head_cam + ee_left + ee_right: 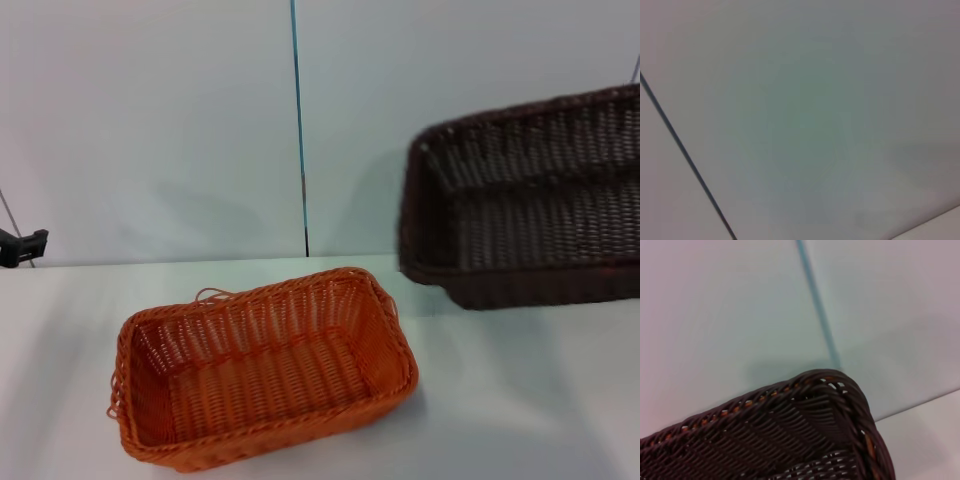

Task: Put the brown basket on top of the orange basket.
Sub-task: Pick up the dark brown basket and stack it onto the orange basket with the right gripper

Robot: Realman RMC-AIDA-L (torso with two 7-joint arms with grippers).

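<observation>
The orange basket [262,372] stands on the white table at the front, left of centre, its opening facing up and loose strand loops at its rim. The brown basket [528,200] hangs in the air to the right of it and higher, tilted so that its inside shows, and it runs past the right edge of the head view. One braided corner of the brown basket [790,435] fills the near part of the right wrist view, close to that wrist. No fingers of the right gripper show in any view. The left wrist view holds only a blank wall.
The white table [520,400] stretches to the right of the orange basket, under the raised basket. A white wall with a thin dark vertical seam [300,130] stands behind. The dark fingers of the left gripper show at the far left edge.
</observation>
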